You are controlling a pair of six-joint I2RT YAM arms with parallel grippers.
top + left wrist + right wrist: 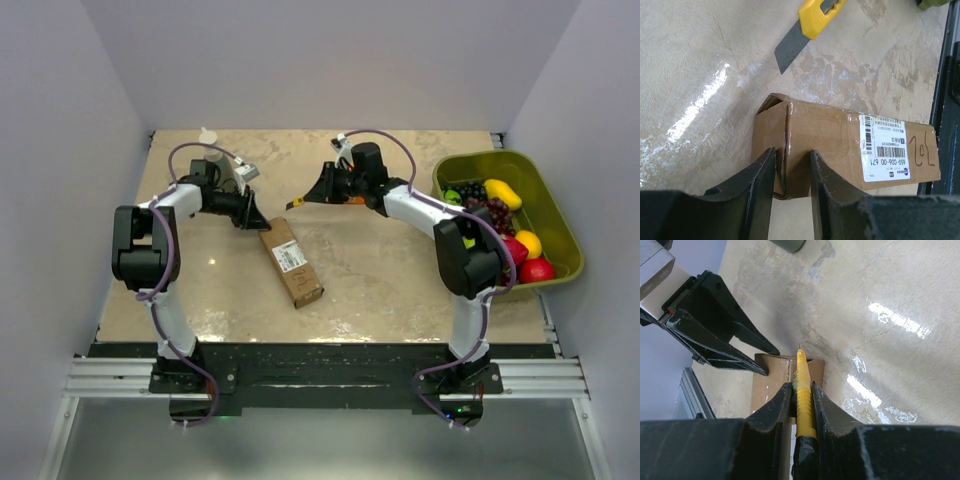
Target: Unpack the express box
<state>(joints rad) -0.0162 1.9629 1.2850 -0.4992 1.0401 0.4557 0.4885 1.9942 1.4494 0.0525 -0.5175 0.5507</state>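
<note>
Overhead first: the express box [291, 262] lies flat on the counter [400, 280] between the two arms, slanted, label side up. My left end effector [251, 213] sits at the box's far end. The right end effector [322, 190] hangs just beyond that same end, clamped on a yellow utility knife [296, 204] whose blade points toward the box. Off to the right is a green bin [485, 155] of fruit, well apart from the box.

Left wrist camera now — the two black fingers [757, 190] stand partly apart over the box's end flap. Cardboard shows in the gap and the box's end looks pinched between them. The knife's blade hovers over the counter just past the box.

Right wrist camera — jaws closed tight on the knife handle, blade seen edge-on. Its tip lines up over the box's end, and I can't tell if it touches. The left end effector's fingers are at that end.
</note>
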